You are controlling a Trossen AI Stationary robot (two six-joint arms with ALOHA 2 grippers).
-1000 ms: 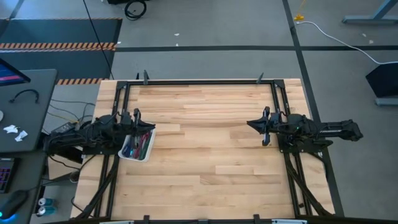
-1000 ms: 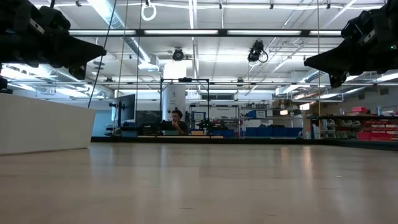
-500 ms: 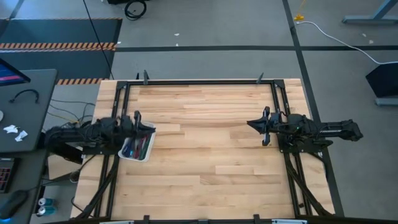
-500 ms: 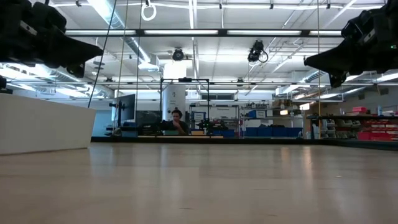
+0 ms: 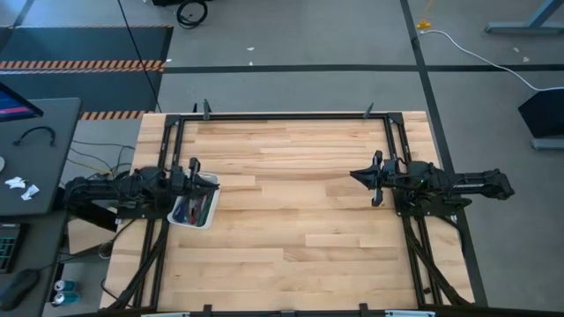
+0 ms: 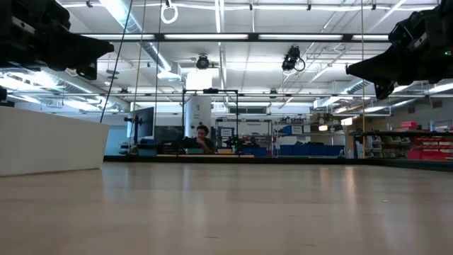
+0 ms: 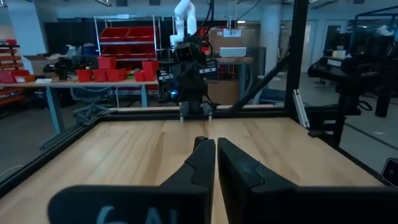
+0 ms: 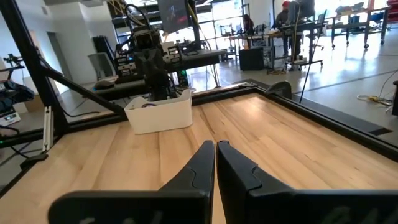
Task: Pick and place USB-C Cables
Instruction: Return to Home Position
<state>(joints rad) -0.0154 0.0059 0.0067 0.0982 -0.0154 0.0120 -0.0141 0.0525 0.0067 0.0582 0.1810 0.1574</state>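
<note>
The USB-C cables (image 5: 196, 209) lie bundled inside the white tray (image 5: 189, 225) near the table's left edge; red and teal strips show in the high view. My left gripper (image 5: 196, 173) hovers shut above the tray's far side and touches nothing. In its wrist view the left gripper (image 7: 216, 144) points across bare wood. My right gripper (image 5: 374, 181) waits shut above the table's right part, also seen as the right gripper (image 8: 216, 146) facing the tray (image 8: 159, 112). In the low view only the tray's wall (image 6: 49, 142) shows; the cables are hidden there.
The wooden tabletop (image 5: 291, 202) stretches bare between the two arms, framed by a black rail (image 5: 282, 115) at the far edge. A grey side desk (image 5: 35, 150) stands left of the table. A person (image 6: 202, 138) sits far off in the room.
My left gripper has moved a little toward the table's near edge and risen slightly, staying shut. The tray and cables have not moved.
</note>
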